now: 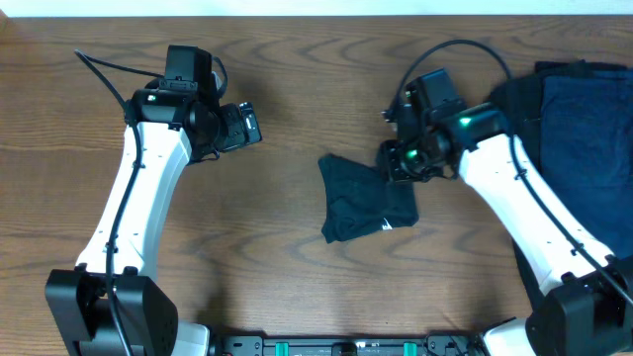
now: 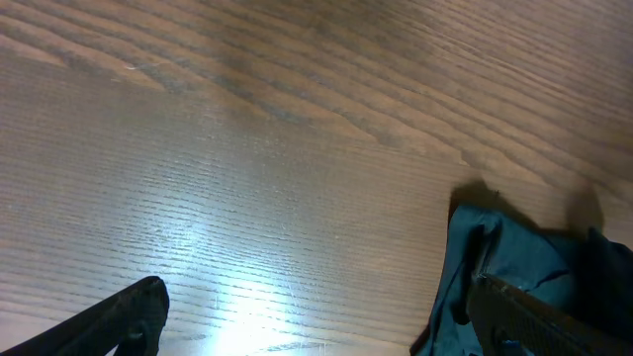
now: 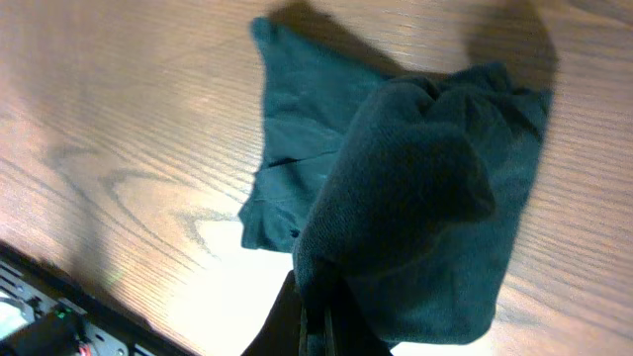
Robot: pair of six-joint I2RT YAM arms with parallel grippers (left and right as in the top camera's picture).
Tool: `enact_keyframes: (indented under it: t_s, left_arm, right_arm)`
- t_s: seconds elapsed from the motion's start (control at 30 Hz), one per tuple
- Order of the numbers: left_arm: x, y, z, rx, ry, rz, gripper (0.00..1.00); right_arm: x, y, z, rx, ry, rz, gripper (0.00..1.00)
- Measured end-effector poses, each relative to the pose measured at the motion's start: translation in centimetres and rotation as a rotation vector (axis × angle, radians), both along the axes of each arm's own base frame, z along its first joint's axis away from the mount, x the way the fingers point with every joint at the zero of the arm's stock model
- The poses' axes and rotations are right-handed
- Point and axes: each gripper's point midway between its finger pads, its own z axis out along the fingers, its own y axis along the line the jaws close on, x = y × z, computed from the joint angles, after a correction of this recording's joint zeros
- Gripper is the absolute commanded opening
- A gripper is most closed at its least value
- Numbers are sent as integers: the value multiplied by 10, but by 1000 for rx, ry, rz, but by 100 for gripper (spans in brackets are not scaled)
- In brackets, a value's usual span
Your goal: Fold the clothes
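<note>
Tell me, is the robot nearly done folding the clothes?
Not nearly. Only one shirt looks folded yet. The right gripper is pinching the folded black T-shirt; the left gripper hangs open. The dark pile beside the right arm is left.

- Brown wooden table [image 1: 287,287], strong wavy grain.
- Bright glare [image 2: 237,282] on its surface, seen in the left wrist view.
- Pale strip [image 1: 297,5] beyond the far edge.

Glare on table [image 2: 237,287] — soft shadows behind clothes [image 3: 415,198]
</note>
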Motion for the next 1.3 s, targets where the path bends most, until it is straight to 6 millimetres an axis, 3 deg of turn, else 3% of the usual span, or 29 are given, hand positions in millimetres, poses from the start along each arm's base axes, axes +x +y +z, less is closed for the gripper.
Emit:
enact_keyframes:
  t_s: [0.17, 0.4, 0.63, 0.8, 0.97, 1.0, 1.07, 1.3]
  left_arm:
    - [0, 0, 0, 0, 0, 0, 98]
    - [0, 0, 0, 0, 0, 0, 98]
    - [0, 0, 0, 0, 0, 0, 98]
    - [0, 0, 0, 0, 0, 0, 98]
    - [0, 0, 0, 0, 0, 0, 98]
    - [0, 0, 0, 0, 0, 0, 98]
    - [0, 0, 0, 0, 0, 0, 98]
    - [0, 0, 0, 0, 0, 0, 98]
  right_arm:
    - [-2, 24, -13, -11, -4, 62, 3]
    - [-6, 59, -57, -39, 44, 139, 4]
    - [-3, 89, -82, -12, 41, 161, 22]
    - [-2, 96, -76, 55, 47, 184, 29]
    - [2, 88, -51, 165, 65, 172, 30]
    - [2, 82, -44, 178, 68, 162, 26]
    - [2, 75, -34, 192, 70, 151, 2]
    - [-13, 71, -34, 197, 124, 155, 1]
